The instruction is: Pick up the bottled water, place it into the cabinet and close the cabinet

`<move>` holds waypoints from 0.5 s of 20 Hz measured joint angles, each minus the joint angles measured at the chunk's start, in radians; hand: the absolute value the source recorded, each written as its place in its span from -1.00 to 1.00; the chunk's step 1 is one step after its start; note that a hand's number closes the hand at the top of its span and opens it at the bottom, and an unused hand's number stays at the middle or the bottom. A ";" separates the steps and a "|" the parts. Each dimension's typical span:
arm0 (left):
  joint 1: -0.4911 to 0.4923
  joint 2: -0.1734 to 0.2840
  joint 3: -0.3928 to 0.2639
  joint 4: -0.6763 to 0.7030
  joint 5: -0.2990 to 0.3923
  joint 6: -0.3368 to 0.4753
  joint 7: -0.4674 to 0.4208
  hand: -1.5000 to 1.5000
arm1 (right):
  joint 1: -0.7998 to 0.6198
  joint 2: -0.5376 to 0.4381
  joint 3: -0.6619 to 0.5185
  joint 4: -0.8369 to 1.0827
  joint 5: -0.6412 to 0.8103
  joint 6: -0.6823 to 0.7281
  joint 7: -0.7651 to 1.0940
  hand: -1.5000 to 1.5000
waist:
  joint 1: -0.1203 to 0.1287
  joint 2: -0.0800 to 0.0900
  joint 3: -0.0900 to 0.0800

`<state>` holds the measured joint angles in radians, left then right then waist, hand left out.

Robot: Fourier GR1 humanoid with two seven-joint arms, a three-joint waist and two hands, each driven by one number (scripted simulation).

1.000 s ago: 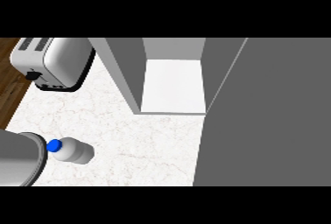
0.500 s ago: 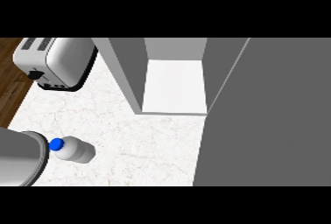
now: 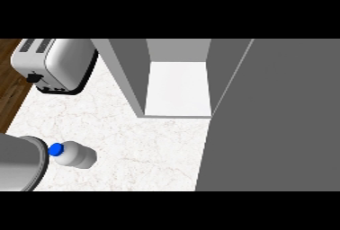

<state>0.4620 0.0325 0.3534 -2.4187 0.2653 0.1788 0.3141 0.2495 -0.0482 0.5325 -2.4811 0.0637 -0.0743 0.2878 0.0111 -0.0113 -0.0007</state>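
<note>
The bottled water point(image 3: 74, 155) stands upright on the white marble counter point(image 3: 139, 143) at the lower left. It is white, with a blue cap point(image 3: 55, 149). The cabinet point(image 3: 126, 74) stands open at the top middle, its white shelf floor point(image 3: 178, 87) bare. Its grey door point(image 3: 279, 117) is swung out and fills the right side of the view. Neither hand shows in the head view.
A silver toaster point(image 3: 56, 63) stands at the back left, near the counter's edge over a dark wood floor point(image 3: 12, 85). A grey rounded shape point(image 3: 20, 164) sits at the lower left edge, touching the bottle's cap; I cannot tell what it is.
</note>
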 measured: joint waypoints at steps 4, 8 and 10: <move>0.010 -0.004 0.011 0.005 0.004 -0.020 -0.004 -1.00 | -0.009 -0.006 0.026 0.007 0.016 -0.032 0.002 -1.00 | 0.001 0.000 0.000; 0.027 -0.011 0.022 0.013 0.008 -0.047 -0.026 -1.00 | -0.011 -0.025 0.034 0.004 0.023 -0.051 0.000 -1.00 | -0.001 0.001 0.000; 0.011 -0.003 0.042 0.020 0.011 -0.056 -0.025 -1.00 | -0.009 -0.028 0.057 0.004 0.029 -0.068 -0.002 -1.00 | -0.006 0.002 0.000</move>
<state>0.4732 0.0300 0.3954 -2.3990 0.2762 0.1225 0.2892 0.2403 -0.0765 0.5898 -2.4771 0.0929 -0.1427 0.2859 0.0055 -0.0091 -0.0010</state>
